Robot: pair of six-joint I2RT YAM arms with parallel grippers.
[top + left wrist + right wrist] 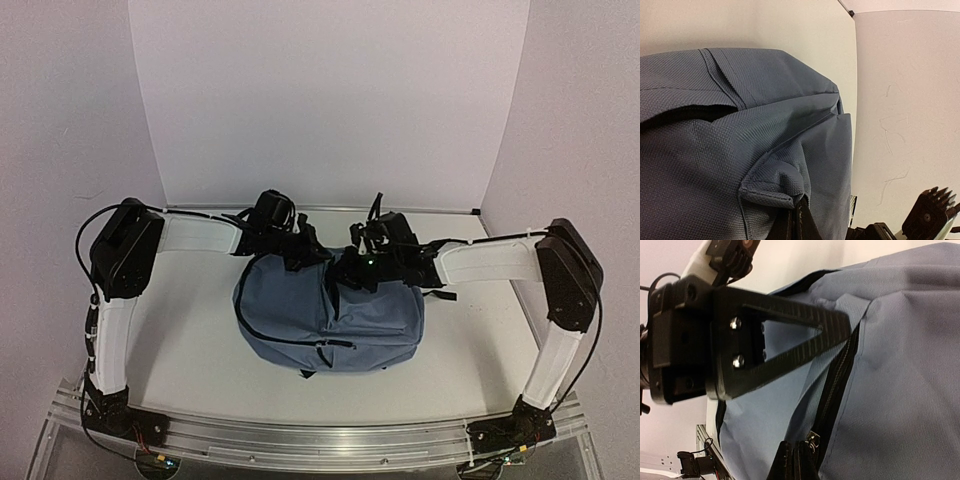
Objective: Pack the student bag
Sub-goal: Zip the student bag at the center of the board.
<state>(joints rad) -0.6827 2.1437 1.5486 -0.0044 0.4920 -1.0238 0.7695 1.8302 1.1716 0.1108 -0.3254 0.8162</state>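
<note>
Both wrist views cut the fingers off at the bottom edge, so not much of them shows. The left gripper [796, 212] looks pinched shut on a puckered fold of the student bag [330, 312]. The right gripper [796, 449] has its fingers pressed together right beside a metal zipper pull [813, 439], and it's hard to say if it's actually holding it. The bag sits in the middle of the table [190, 335], with both grippers at its far top edge. It's rounded, slate-blue woven fabric with a black zipper [839, 371].

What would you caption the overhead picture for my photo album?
Left gripper and right gripper reach onto the far side of a slate-blue student bag lying on a white table.
</note>
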